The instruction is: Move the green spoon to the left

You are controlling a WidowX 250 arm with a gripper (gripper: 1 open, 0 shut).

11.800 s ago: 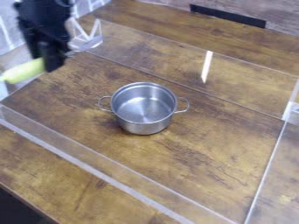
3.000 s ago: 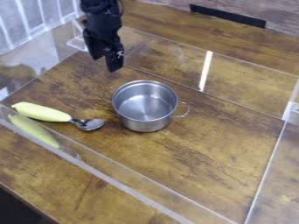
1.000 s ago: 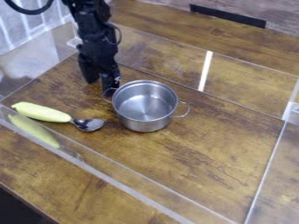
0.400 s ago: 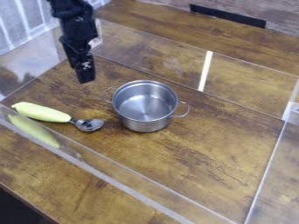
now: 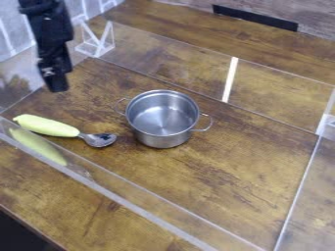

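Note:
The green spoon (image 5: 59, 129) lies flat on the wooden table (image 5: 222, 167) at the left, its yellow-green handle pointing left and its silver bowl toward the pot. My gripper (image 5: 55, 82) hangs from the black arm at the upper left, pointing down, well above and behind the spoon's handle. Its jaws stand open with nothing between them, and it touches nothing.
A round steel pot (image 5: 164, 119) with two small handles stands just right of the spoon's bowl. Clear acrylic walls (image 5: 78, 172) fence the work area, and the front one mirrors the spoon. A clear plastic stand (image 5: 94, 39) sits behind the arm.
The gripper has swung from beside the pot's left rim to the left of the picture, rolling its wrist. Spoon and pot have not moved.

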